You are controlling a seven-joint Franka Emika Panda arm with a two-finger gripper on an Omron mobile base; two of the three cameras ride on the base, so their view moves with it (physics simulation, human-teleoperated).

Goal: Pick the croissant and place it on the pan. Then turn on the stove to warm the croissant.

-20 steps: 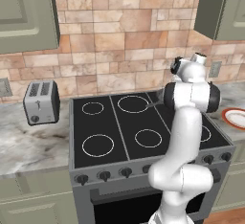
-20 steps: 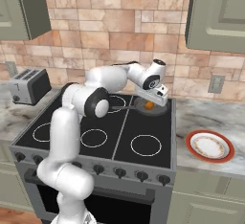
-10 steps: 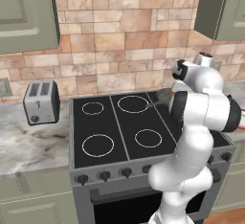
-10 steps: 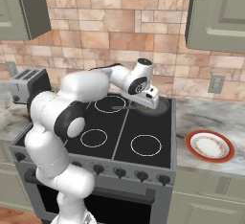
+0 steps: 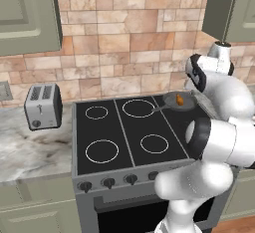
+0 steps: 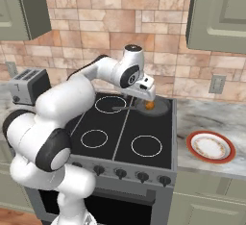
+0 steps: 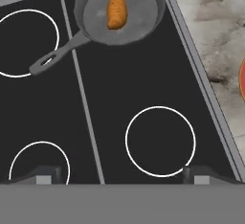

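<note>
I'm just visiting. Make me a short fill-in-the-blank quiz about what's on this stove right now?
1. The croissant lies inside the ____.
2. The gripper holds ____.
3. The toaster has ____ slots.
4. The plate on the counter has a ____ rim.

Missing words: pan; nothing; two; red-orange

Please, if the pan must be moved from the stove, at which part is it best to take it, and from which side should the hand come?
Probably by the handle of the pan. It is long and thin, sticks out free over the black glass of the stove, and lies nearly flat, so the open hand could come from above and close across it. The croissant lies in the pan.
</note>
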